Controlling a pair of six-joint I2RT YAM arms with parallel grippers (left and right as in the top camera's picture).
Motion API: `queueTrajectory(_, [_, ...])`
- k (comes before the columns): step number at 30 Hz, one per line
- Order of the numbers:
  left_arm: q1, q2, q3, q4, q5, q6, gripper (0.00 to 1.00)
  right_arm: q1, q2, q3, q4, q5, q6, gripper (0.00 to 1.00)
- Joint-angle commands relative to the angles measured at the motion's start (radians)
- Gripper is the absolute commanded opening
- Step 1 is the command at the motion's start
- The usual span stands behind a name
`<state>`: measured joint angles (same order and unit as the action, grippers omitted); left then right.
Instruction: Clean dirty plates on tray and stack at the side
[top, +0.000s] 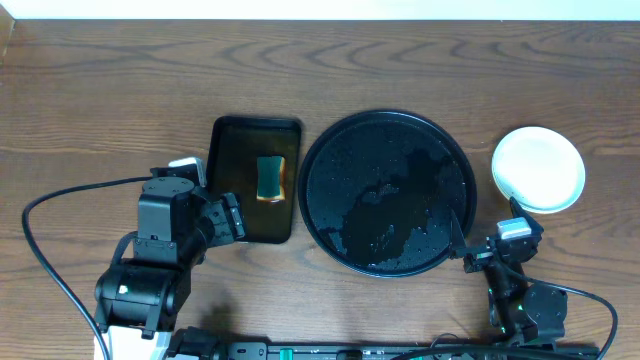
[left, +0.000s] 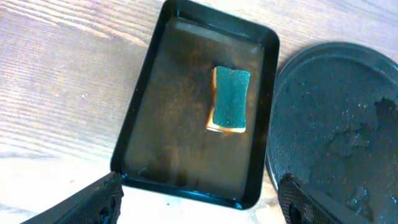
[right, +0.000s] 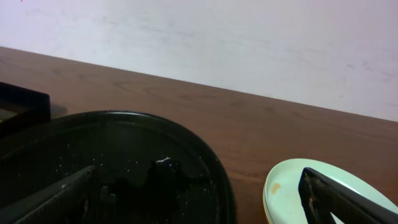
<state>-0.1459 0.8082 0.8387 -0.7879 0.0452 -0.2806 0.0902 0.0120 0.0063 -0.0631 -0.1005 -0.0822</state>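
The large round black tray (top: 388, 192) is wet and holds no plates. It also shows in the left wrist view (left: 336, 124) and the right wrist view (right: 124, 168). A stack of pale plates (top: 538, 168) sits on the wood to the right of the tray; the top one is mint with a small brown spot (right: 323, 190). My left gripper (left: 199, 202) is open and empty, high above the left edge of the small rectangular tray. My right gripper (right: 199, 199) is open and empty, high between the round tray and the plate stack.
A small rectangular black tray (top: 253, 180) with a green-and-yellow sponge (top: 271, 178) stands left of the round tray; the sponge shows in the left wrist view (left: 230, 99). A black cable (top: 45, 215) loops at the left. A pale wall runs behind the table.
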Motion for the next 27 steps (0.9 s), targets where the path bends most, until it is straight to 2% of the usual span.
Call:
queueTrajectory(1, [0.001,-0.039,-0.026,-0.013,-0.028,0.037,0.8,0.007,-0.005,-0.001,-0.004,-0.002,-0.002,0.99])
queueTrajectory(6, [0.037,-0.171,-0.146,0.028,-0.031,0.035,0.8,0.007,-0.005,-0.001,-0.004,-0.002,-0.002,0.99])
queueTrajectory(14, [0.129,-0.528,-0.425,0.179,-0.031,0.036,0.8,0.007,-0.005,-0.001,-0.004,-0.002,-0.002,0.99])
queueTrajectory(19, [0.168,-0.685,-0.546,0.267,-0.031,0.036,0.8,0.007,-0.005,-0.001,-0.004,-0.002,-0.002,0.99])
queueTrajectory(23, [0.176,-0.764,-0.642,0.394,-0.031,0.036,0.8,0.007,-0.005,-0.001,-0.004,-0.002,-0.002,0.99])
queueTrajectory(27, [0.176,-0.805,-0.751,0.608,-0.031,0.037,0.8,0.007,-0.005,-0.001,-0.004,-0.002,-0.002,0.99])
